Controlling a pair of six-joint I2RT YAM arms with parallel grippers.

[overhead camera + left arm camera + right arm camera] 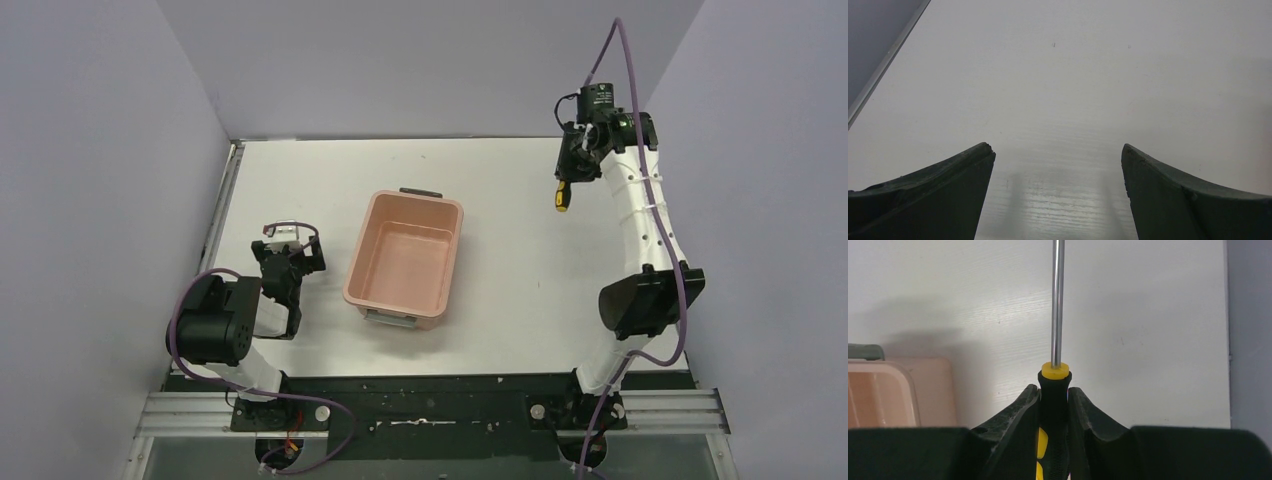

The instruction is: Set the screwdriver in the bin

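From the top: the right pincer (572,172), upper right, holds the screwdriver (562,197), well right of the bin (357,262) in the middle.

Left wrist: the left pincer (1058,152) is wide open over the counter (1073,75).

Right wrist: the handle sits squeezed between the fingers (1018,410) (shaft pointing up the frame).

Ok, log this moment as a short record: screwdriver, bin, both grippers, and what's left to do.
screwdriver: clamped by its yellow-and-black handle, shaft pointing out past the fingertips
bin: pink tub in the middle of the table, nothing inside
right gripper: shut on the screwdriver, toward the far right of the table, to the right of the bin and not over it
left gripper: open above the table, left of the bin, holding nothing
left to do: carry the screwdriver over the bin and release it
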